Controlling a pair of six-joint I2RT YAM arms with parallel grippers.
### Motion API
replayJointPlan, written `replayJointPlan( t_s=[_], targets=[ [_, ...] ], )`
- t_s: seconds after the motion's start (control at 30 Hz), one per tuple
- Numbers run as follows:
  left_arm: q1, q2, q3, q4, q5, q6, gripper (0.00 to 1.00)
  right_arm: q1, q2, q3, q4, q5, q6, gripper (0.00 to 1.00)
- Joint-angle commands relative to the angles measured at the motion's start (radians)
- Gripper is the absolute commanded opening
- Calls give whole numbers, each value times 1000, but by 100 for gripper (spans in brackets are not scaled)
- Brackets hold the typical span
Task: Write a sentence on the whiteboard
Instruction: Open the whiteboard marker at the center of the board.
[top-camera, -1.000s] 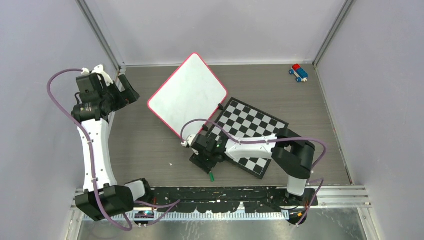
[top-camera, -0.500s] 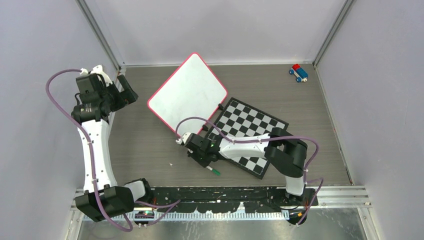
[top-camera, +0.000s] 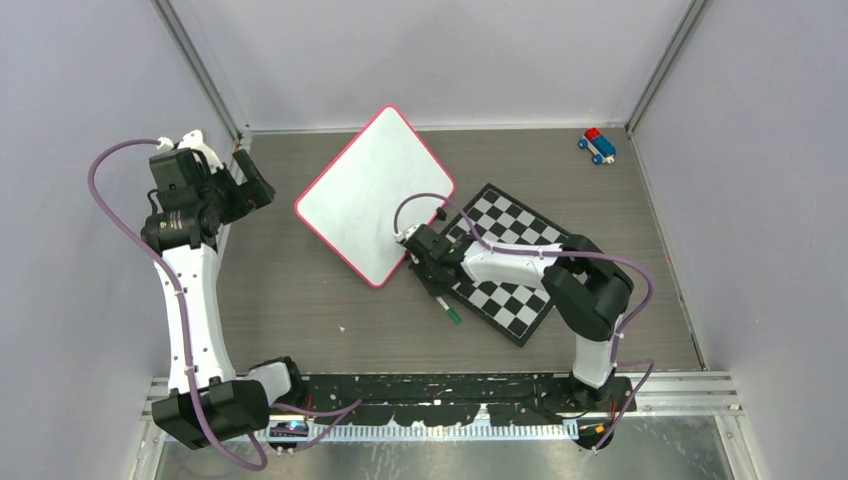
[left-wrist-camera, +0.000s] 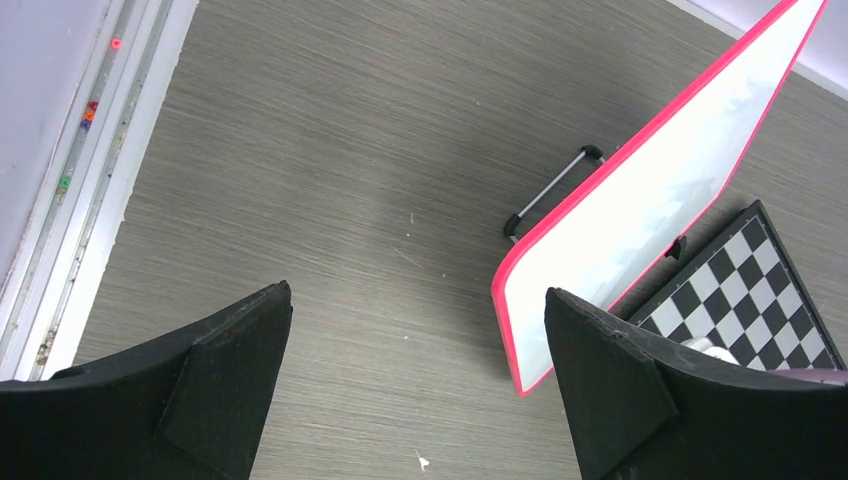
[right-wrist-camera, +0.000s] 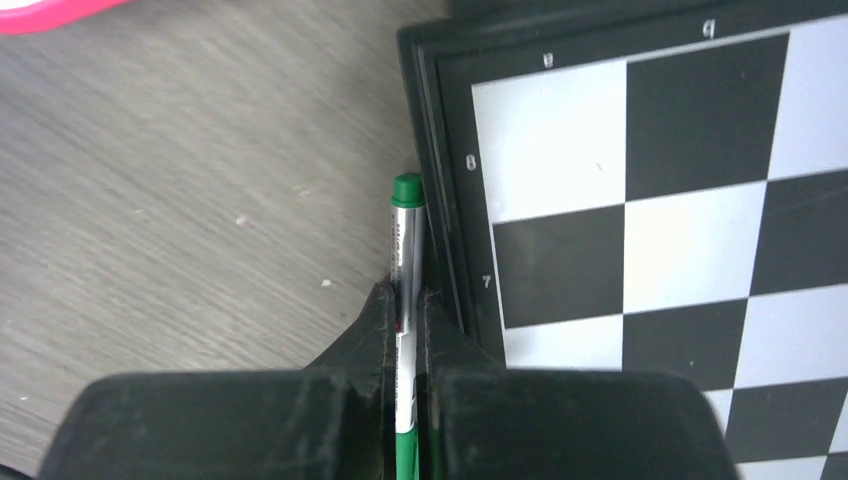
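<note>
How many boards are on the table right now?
2. The whiteboard sits mid-table; the checkered board sits just right of it, partly under the right arm.

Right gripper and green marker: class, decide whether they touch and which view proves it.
Touching. The right wrist view shows the right gripper shut on the green marker, both fingers pressed against its barrel.

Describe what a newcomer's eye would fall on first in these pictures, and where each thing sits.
The blank whiteboard with its pink-red rim draws the eye first, turned like a diamond in the middle of the table. Just right of it lies the black-and-white checkered board, and at that board's left edge the right pincer is shut on a green marker. A small blue-and-red toy sits alone in the far right corner.
</note>
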Motion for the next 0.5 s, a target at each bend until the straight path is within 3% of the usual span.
replayJointPlan(
  t_s=[0.0, 0.23, 0.47],
  targets=[
    [6, -14, 7, 47, 11, 9, 100, -61, 25, -37, -160, 61, 15, 0],
    [7, -20, 12, 41, 15, 21, 100, -176, 31, 10, -239, 18, 7, 0],
    [7, -9, 17, 45, 25, 28, 100, -261, 16, 22, -299, 38, -151, 0]
  ],
)
